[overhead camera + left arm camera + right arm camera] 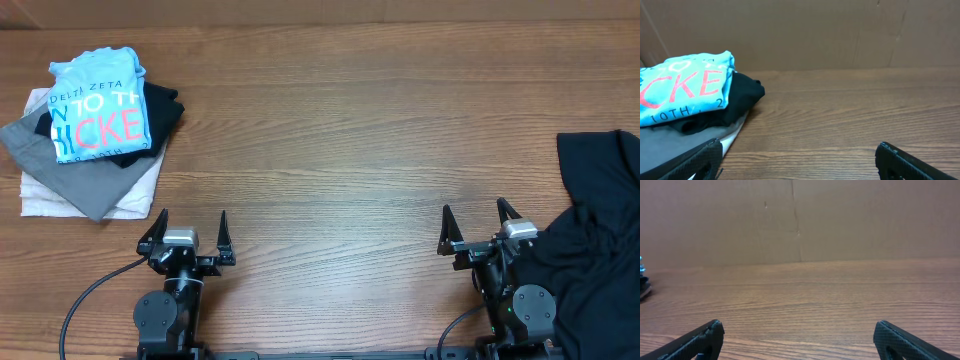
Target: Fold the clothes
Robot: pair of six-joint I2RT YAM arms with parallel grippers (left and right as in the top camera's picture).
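Overhead: my L pincer (191, 218) and R pincer (474, 210) both sit at the near edge of the table (330, 150). Jaws spread wide on both, holding nothing, only wood betw the tips. The black T-shirt (598, 240) lies crumpled at the far R edge, partly cut off by the frame, up against my R arm's outer side. Far L corner has a pile: light blue tee (100, 105) on top, dark garment (165, 112) under it, grey garment (45, 150) and white garment (60, 200) lowest. Pile is close to the L pincer.

L wrist cam: pile seen side-on, so the layering is plainer than from above. Pink lettering faces me, dark garment bulges out to the R. Cardboard wall (840, 30) stands behind the table. My fingers (697, 160) sit low in the corners, far apart.

R wrist cam: wood and wall, plus a sliver of the pile at the far L edge. Only the overhead shows the black T-shirt.
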